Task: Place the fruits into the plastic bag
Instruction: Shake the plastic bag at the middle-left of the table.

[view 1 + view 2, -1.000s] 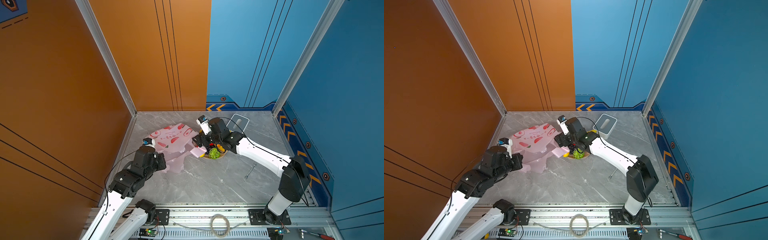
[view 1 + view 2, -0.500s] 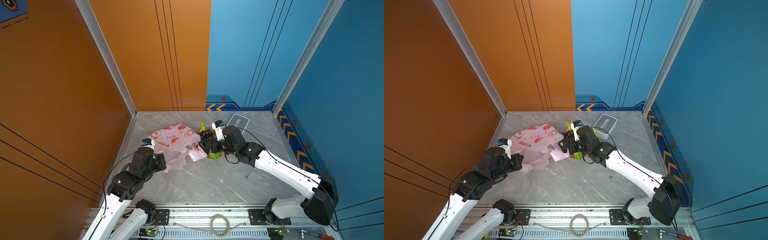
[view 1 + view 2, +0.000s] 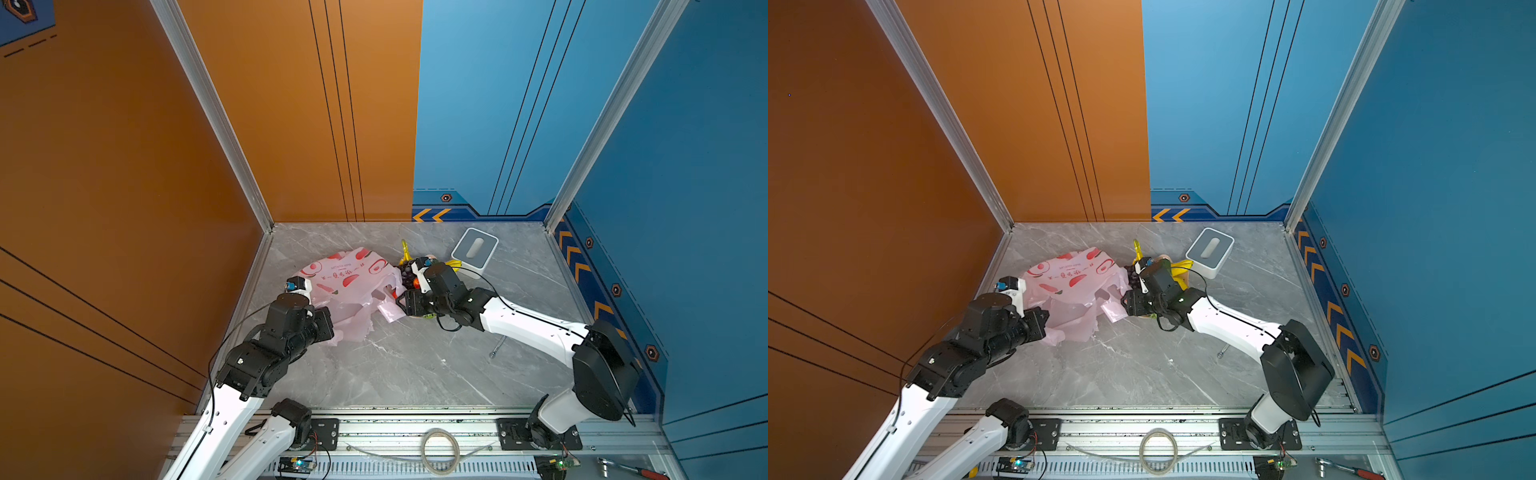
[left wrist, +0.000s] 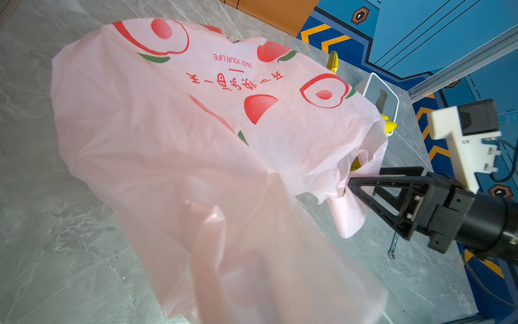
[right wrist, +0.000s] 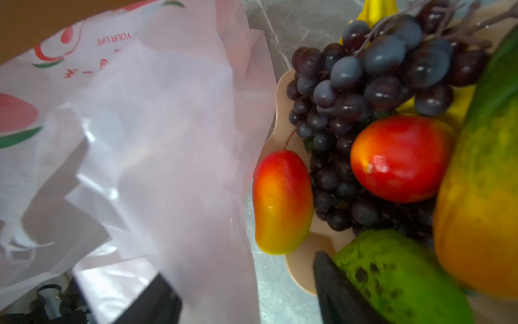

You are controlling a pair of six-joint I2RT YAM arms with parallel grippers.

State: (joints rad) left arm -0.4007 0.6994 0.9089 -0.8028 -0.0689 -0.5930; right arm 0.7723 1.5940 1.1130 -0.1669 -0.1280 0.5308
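Note:
The pale-pink plastic bag [image 3: 349,278] [image 4: 196,112] lies crumpled on the grey floor. My left gripper [image 3: 330,328] is shut on its near edge, and the film hides the jaws in the left wrist view. The fruits are piled on a beige plate [image 5: 302,261] beside the bag's mouth: purple grapes [image 5: 364,92], a red-yellow mango [image 5: 280,202], a red ball [image 5: 398,160], a papaya [image 5: 482,182], a green bumpy fruit [image 5: 392,275] and bananas [image 3: 1179,268]. My right gripper [image 5: 241,266] [image 3: 401,305] is low at the plate's edge. Its jaws stand apart with the bag's loose handle film between them.
A white-grey box [image 3: 474,252] stands behind the plate at the back right. A small wrench [image 3: 497,347] lies on the floor under the right arm. Orange and blue walls close in the left, back and right sides.
The right arm has swung round and lowered from over the plate to the bag's loose handle, and its jaws have narrowed. The left arm has stayed put with the bag.

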